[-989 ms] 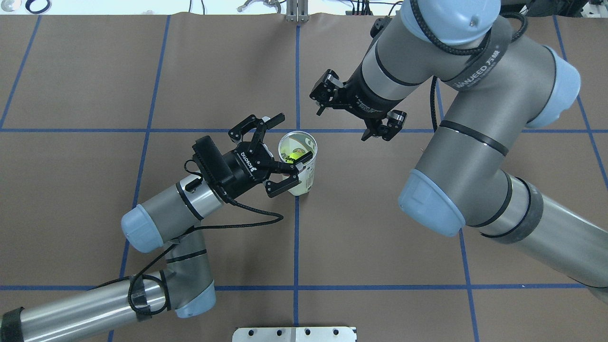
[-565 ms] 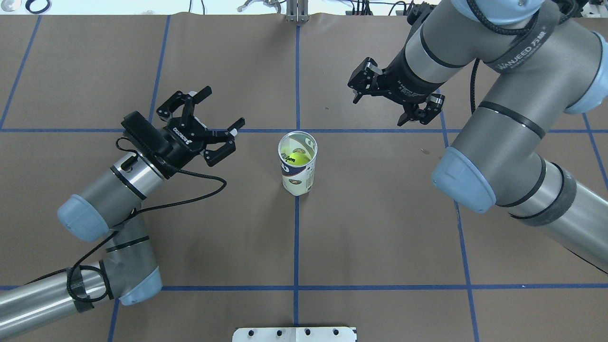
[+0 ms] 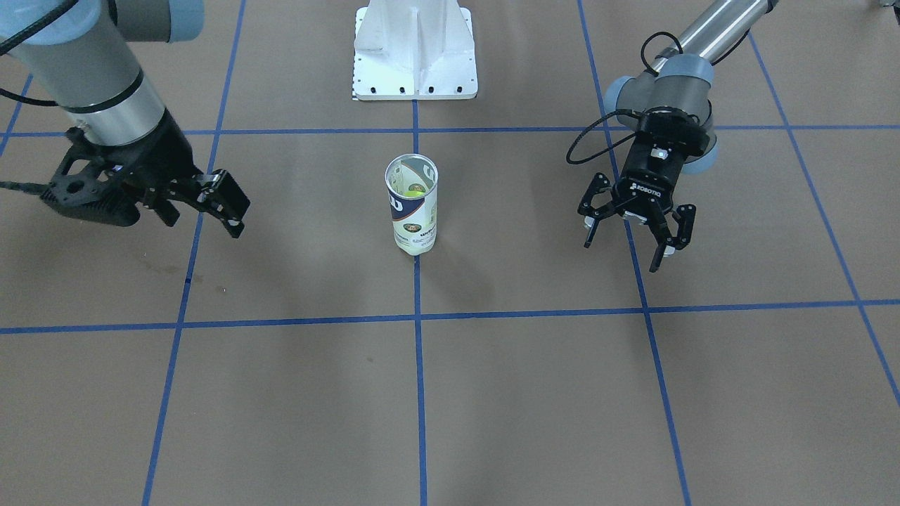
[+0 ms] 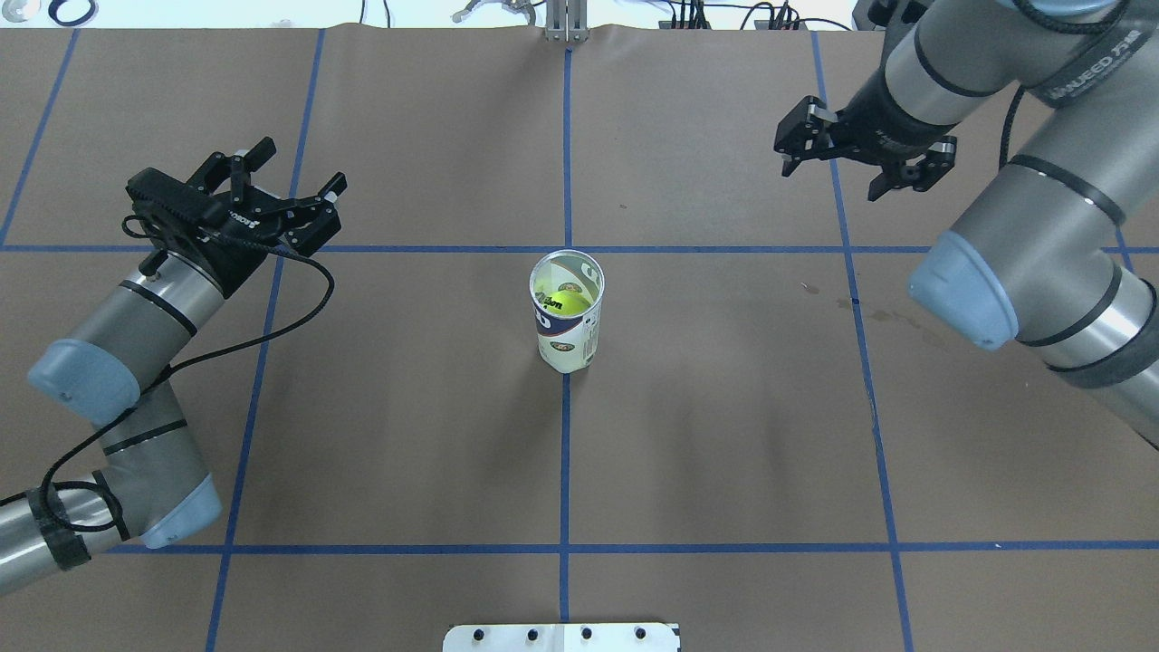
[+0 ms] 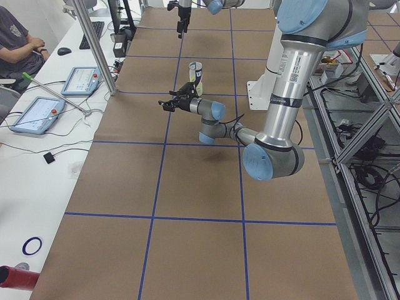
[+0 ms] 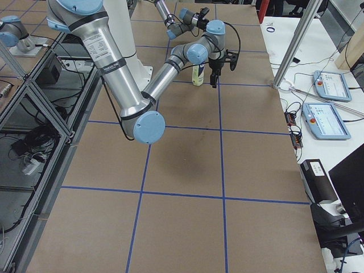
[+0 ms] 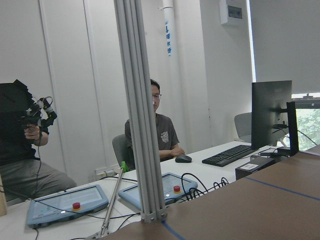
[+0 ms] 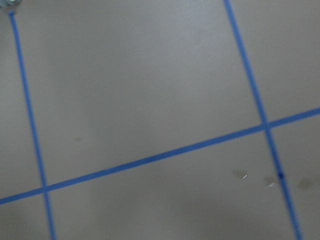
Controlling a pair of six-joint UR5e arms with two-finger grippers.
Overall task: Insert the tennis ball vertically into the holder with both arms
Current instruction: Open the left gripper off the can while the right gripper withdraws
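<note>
Overhead exterior view, checked against the front-facing view. The holder [image 4: 567,312], a clear tennis-ball can with a white and navy label, stands upright and unsupported on the central blue tape line [image 4: 566,453] of the brown table cover [image 4: 724,435]. The yellow-green tennis ball [image 4: 561,299] lies inside it, visible through the open mouth. One second earlier the left gripper [image 4: 301,165] had its fingers spread about the can's wall, and the right gripper [image 4: 830,181] hung just beyond the rim. Both have since drawn back. Each is now well apart from the holder, the left out to the can's left, the right beyond it and to its right, with jaws spread wide and holding nothing. The can has neither shifted nor tipped. On this evidence the insertion appears complete and the arms are retreating. The white pedestal base [image 3: 415,56] sits on the robot's side of the holder.
</note>
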